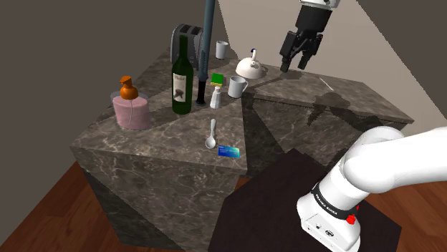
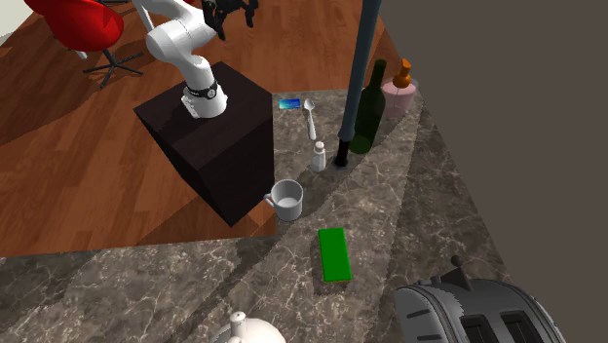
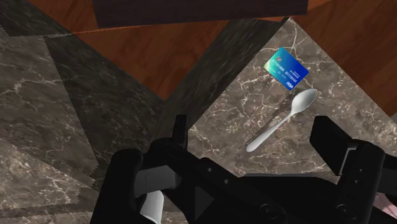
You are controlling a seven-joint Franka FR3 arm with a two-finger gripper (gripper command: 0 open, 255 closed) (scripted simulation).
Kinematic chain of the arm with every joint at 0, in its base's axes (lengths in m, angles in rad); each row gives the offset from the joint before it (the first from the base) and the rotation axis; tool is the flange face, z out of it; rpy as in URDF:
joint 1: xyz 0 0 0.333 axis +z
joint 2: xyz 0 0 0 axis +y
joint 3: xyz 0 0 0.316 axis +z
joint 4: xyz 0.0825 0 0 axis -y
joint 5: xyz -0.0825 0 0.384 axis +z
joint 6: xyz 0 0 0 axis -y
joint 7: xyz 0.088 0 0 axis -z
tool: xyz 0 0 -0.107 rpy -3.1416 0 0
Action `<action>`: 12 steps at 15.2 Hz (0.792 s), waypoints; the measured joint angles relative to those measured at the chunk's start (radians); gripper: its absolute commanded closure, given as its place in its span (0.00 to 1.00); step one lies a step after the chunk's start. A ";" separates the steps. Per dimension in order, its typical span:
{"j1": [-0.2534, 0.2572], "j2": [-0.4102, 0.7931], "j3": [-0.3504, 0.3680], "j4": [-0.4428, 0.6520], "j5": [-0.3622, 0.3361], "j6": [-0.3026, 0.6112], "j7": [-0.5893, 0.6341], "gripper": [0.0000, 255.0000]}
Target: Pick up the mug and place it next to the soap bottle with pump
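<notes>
Our hand (image 1: 295,66) hangs in the air above the dark marbled tabletop (image 1: 166,159), at the shoulder view's upper right. Its two black fingers (image 3: 180,132) stand apart with nothing between them. Looking along the hand, we see a white spoon (image 3: 280,121) and a blue card (image 3: 287,68) lying on the stone far below, the card just beyond the spoon's bowl.

The mug (image 1: 237,86) is white and stands upright on the tabletop, free of the hand and well below it. In the shoulder view it sits just in front of a white teapot (image 1: 251,68) and near a small white shaker (image 1: 215,97). In the second exterior view we find it close to the tabletop's edge beside the black stand (image 2: 209,136), its handle turned to that view's left, with a flat green box (image 2: 334,253) lying near it.

The soap bottle (image 1: 130,104) is pink with an orange pump. It stands well apart from the mug, toward the shoulder view's left. A dark green wine bottle (image 1: 182,79) and a blue-grey pole (image 1: 208,43) stand between the two. A grey toaster (image 1: 188,37) and a second white cup (image 1: 222,49) sit at the far side of the tabletop. Brown wooden floor (image 2: 88,185) surrounds the stand.
</notes>
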 measured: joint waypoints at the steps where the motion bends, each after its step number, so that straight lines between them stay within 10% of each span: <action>1: 0.000 0.000 0.000 0.000 0.000 0.000 0.000 0.00; 12: -0.028 0.293 -0.055 0.039 -0.055 0.260 -0.081 0.00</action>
